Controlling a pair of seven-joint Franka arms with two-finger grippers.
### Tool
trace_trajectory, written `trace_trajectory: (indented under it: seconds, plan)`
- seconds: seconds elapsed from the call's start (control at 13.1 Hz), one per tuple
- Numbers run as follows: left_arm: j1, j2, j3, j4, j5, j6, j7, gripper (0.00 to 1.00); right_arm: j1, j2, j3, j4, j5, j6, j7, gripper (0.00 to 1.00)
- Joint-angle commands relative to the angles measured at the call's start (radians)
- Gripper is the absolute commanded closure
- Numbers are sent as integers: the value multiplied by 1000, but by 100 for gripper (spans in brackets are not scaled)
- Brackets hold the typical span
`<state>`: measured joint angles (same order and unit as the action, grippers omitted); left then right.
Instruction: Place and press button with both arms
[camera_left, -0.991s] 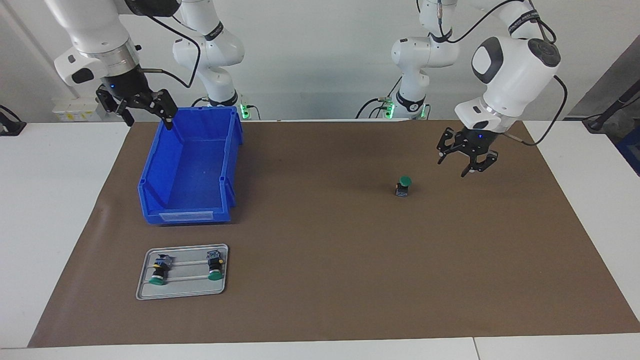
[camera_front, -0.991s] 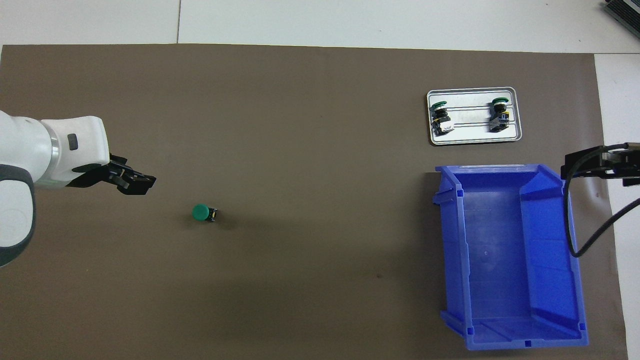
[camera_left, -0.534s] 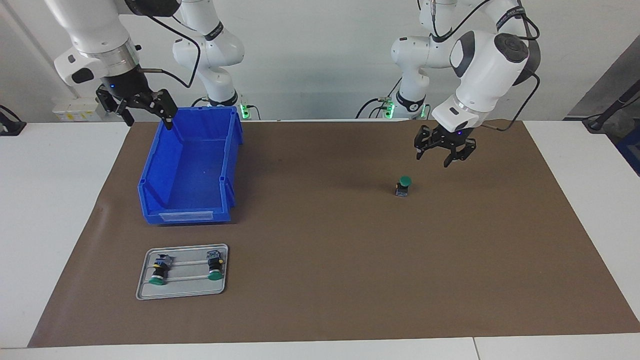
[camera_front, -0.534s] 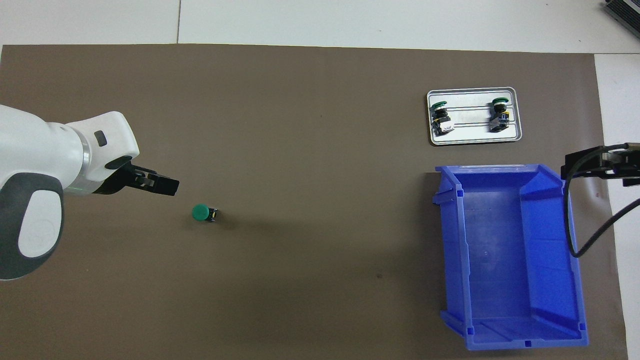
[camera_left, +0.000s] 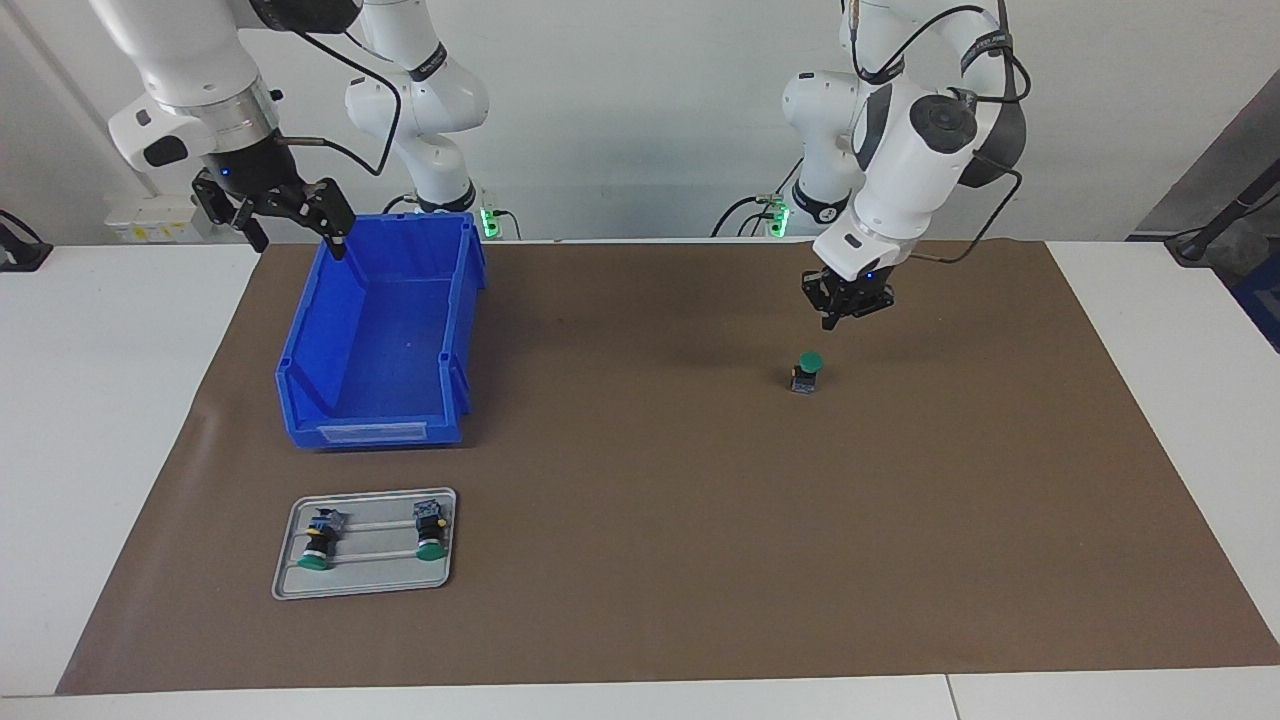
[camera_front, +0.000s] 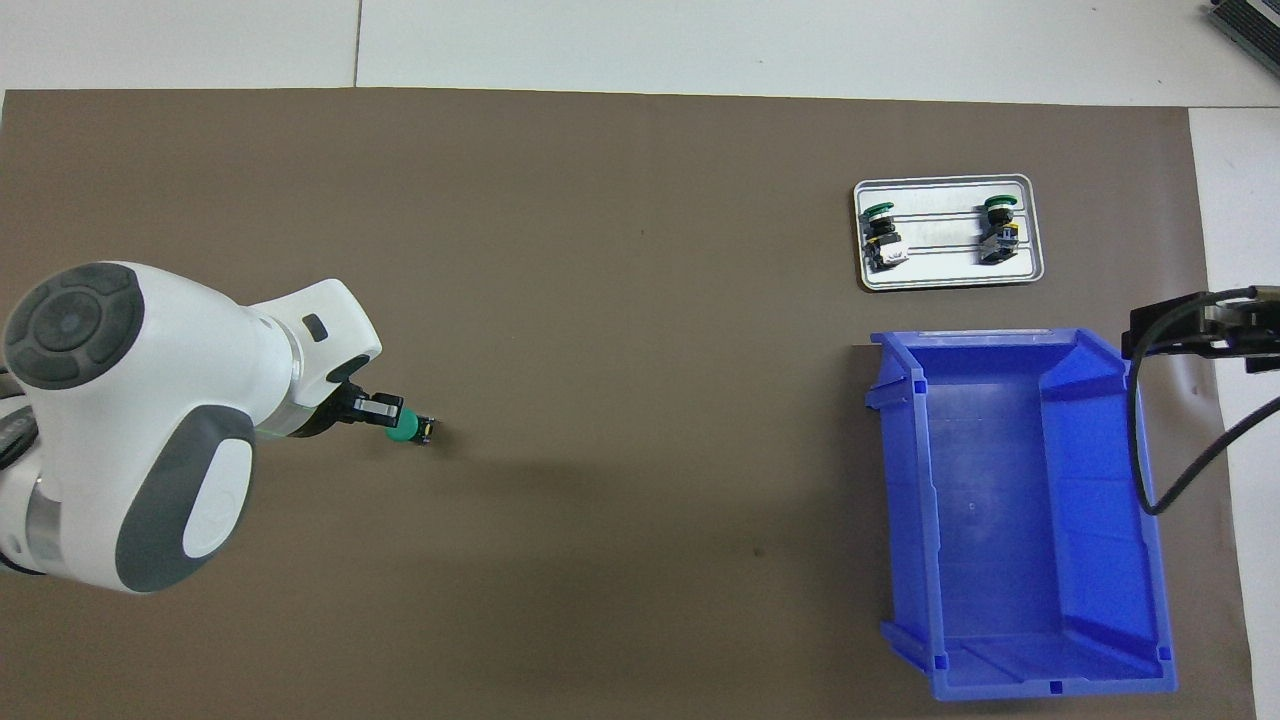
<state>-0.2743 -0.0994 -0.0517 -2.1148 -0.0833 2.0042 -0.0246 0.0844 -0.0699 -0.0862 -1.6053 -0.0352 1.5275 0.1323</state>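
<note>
Glossy plastic bin (camera_left: 375, 335), metal tray (camera_left: 365, 575), matt mat (camera_left: 700, 520)

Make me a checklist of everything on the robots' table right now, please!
Surface: brown mat on a white table.
Job's things: button standing upright on the mat toward the left arm's end, green cap up, untouched.
Clutter: blue bin, nothing seen inside; grey tray farther from the robots, with two spare buttons lying on it.
Grippers: left gripper shut, empty, up in the air over the mat close beside the button. Right gripper open, empty, waiting over the bin's corner.
Cables: black cables run along both arms; none on the mat.
Surroundings: white wall; green lights at the arm bases.
</note>
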Motion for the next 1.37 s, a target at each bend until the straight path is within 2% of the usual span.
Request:
trace_trajectory:
  seconds: [0.0,0.15,0.46,0.69,1.3]
  plan:
    - [-32,-17,12,-117,25,129,-29,100,-8,-4,2,7,26,-16,-16,0]
    - [-33,0,12,-161,33,204,-29,100,-8,-4,2,7,26,-16,-16,0]
    - [-31,26,12,-189,50,286,-25,100,-8,-4,2,7,26,-15,-16,0]
    - [-31,26,12,-224,54,327,-18,100,-8,-4,2,7,26,-16,-16,0]
    - [-31,61,10,-244,80,373,-18,100,-8,-4,2,7,26,-16,-16,0]
